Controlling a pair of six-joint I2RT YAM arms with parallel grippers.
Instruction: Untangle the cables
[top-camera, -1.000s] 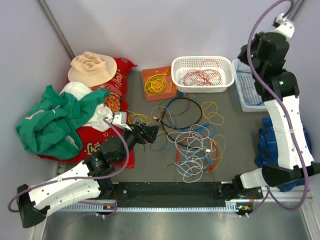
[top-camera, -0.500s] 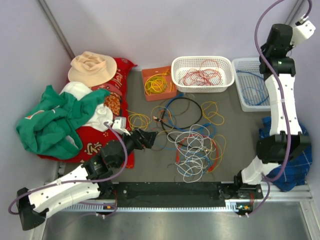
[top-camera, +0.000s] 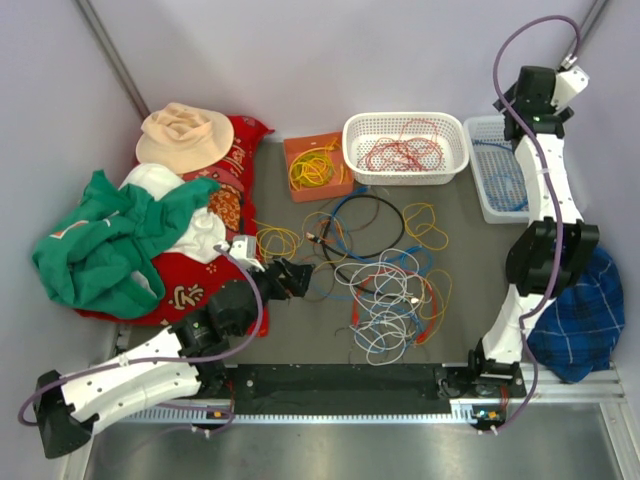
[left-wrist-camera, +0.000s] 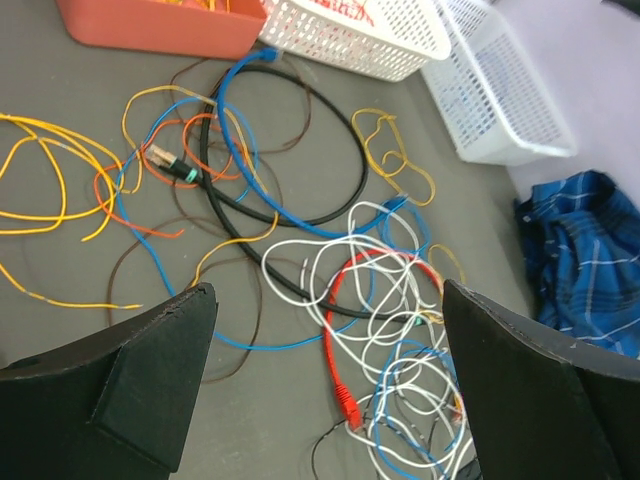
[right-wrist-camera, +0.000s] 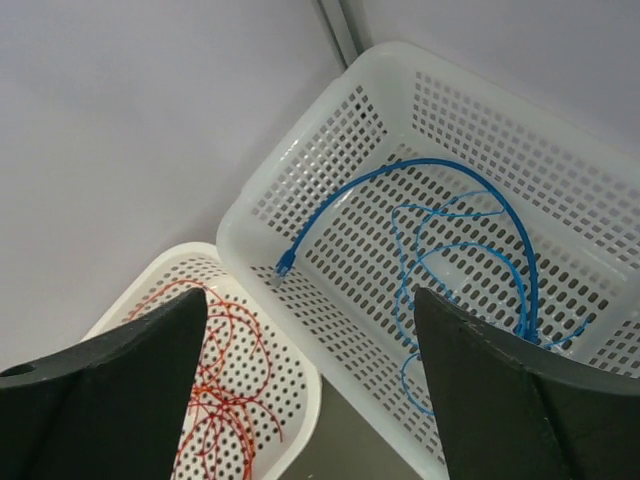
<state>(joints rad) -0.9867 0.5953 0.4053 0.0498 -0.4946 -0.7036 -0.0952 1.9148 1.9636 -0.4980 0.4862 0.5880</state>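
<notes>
The cables (top-camera: 385, 300) lie in a loose knot on the tabletop (top-camera: 470, 250), just ahead of the left gripper (top-camera: 288, 277), whose jaws stand wide with nothing between them (in the wrist view, white, red and blue strands cross one another right under its gap). Closing there would likely pinch several strands at once, and a pull could then drag the whole knot along or draw it tighter. The red cable (left-wrist-camera: 327, 340) could also snag its plug in the white loops. The right gripper (right-wrist-camera: 310, 300) hangs well above a basket (right-wrist-camera: 300, 140), jaws wide and empty, with a blue cable (right-wrist-camera: 430, 162) lying loose in the basket below it. Compared with a second ago, the right arm has moved down over that basket and stands straighter, and the left gripper has drawn back a little from the knot.
</notes>
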